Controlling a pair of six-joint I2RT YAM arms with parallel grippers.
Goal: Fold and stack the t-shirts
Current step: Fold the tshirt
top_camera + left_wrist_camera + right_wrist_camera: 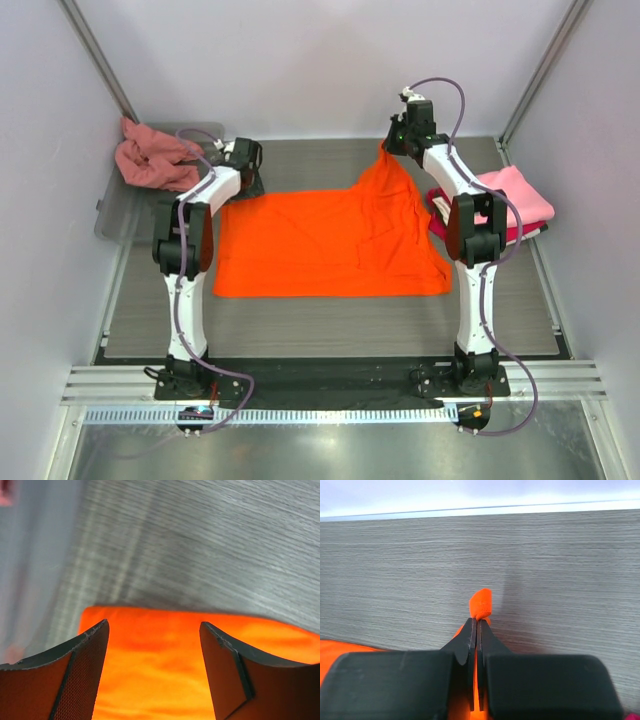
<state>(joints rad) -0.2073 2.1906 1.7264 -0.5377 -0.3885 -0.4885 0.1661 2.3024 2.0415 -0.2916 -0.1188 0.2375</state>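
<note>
Top view: high, behind the arm bases, looking down over the whole table [330, 335]. Left wrist: close, angled down past own fingers [75, 680] onto orange shirt [160, 660] edge. Right wrist: low, angled down at the table, towards the back wall. Overlap: that shirt.

Enclosed on three sides by plain pale walls [330, 60], with slanting metal posts [95, 50] at the back corners. Floored by a grey wood-grain table [330, 325], evenly lit, soft shadows only. Bordered in front by aluminium rails [330, 385] and a shiny metal sheet [330, 450]. Holds a clear grey tray [112, 222] at far left.
</note>
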